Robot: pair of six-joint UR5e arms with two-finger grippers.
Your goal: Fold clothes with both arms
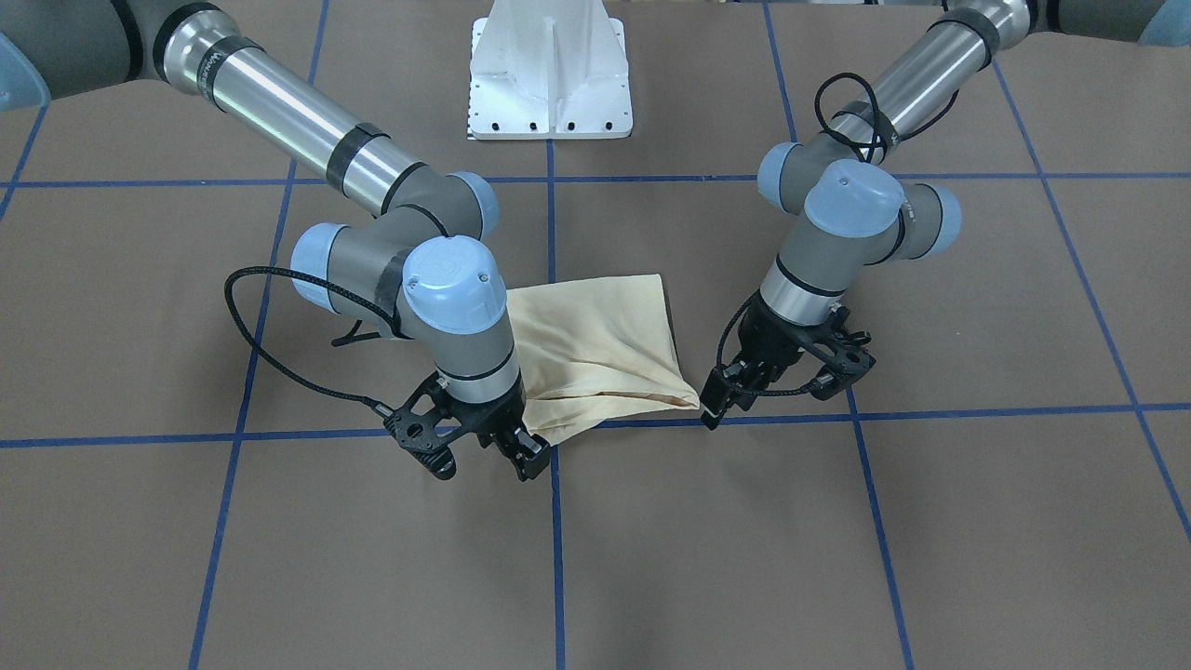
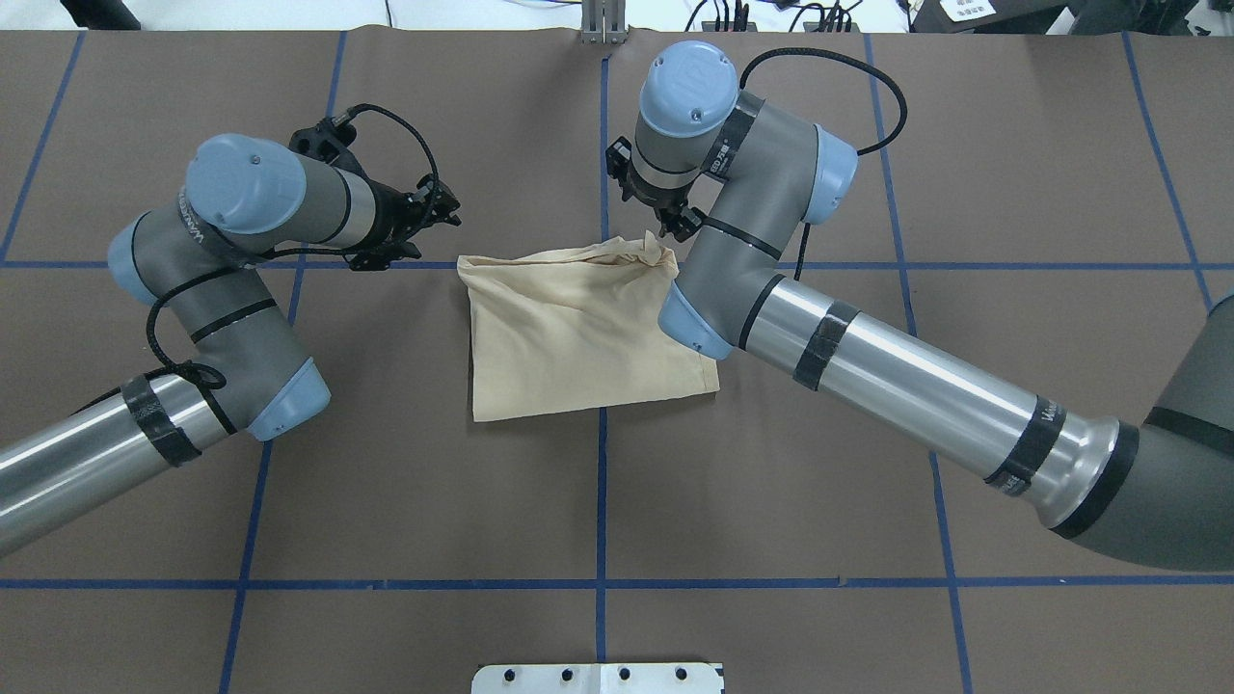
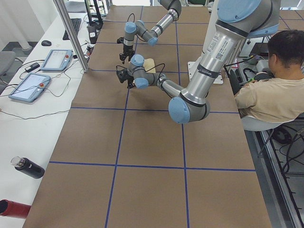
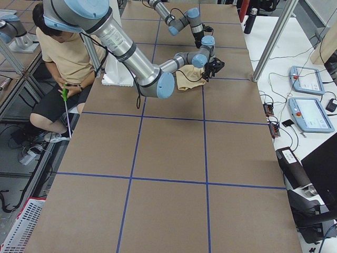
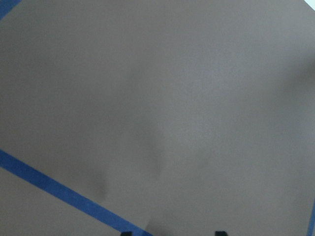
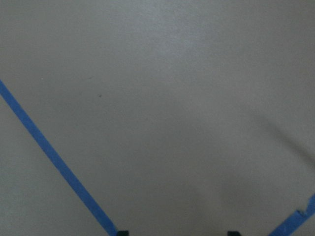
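we judge T-shirt (image 2: 569,337) soft, limp (folded small) | pinch its corners | left gripper (image 1: 768,389), right gripper (image 1: 488,454) beside T-shirt, jaws wide, empty

Nothing here reads clearly to me. My right arm (image 2: 897,376) carries small white lettering on the black band near its elbow, and there is more on the grey wrist joints of that arm and of my left arm (image 2: 222,318). All of it is too small to make out. The screens of the two pendants (image 3: 56,59) on the side bench are likewise illegible
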